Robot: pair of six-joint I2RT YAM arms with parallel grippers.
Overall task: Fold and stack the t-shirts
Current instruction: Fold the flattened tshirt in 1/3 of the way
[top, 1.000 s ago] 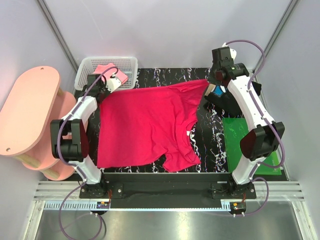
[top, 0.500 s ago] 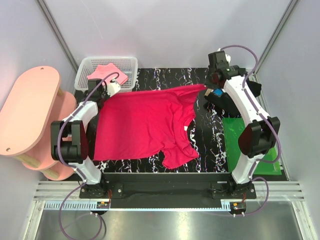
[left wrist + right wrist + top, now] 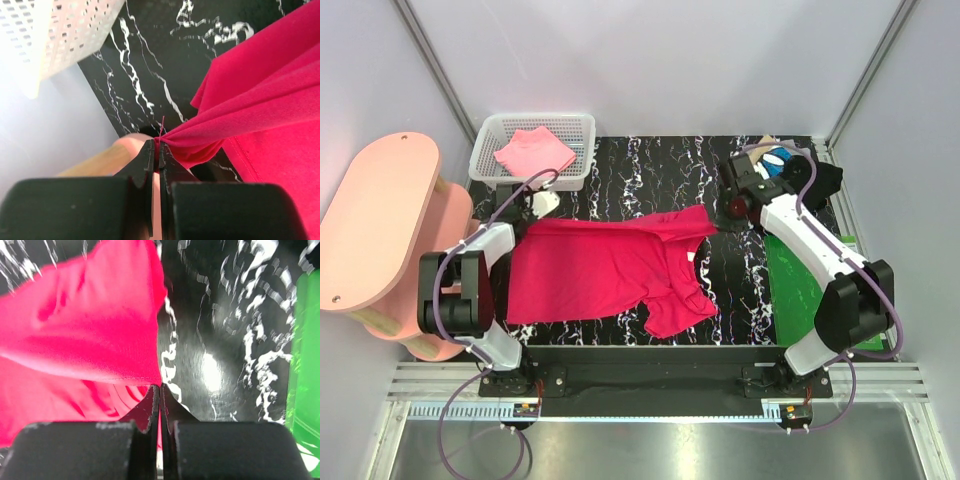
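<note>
No readable text, no labels — none

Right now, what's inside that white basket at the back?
A light pink t-shirt lies in the white mesh basket. Whatever sits beneath the shirt is covered, so I cannot tell.

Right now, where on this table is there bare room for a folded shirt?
Bare marbled table lies between the white basket and the red t-shirt, and a narrower strip between its sleeve and the green mat. The far right corner is crowded: crumpled clothes and the right arm.
</note>
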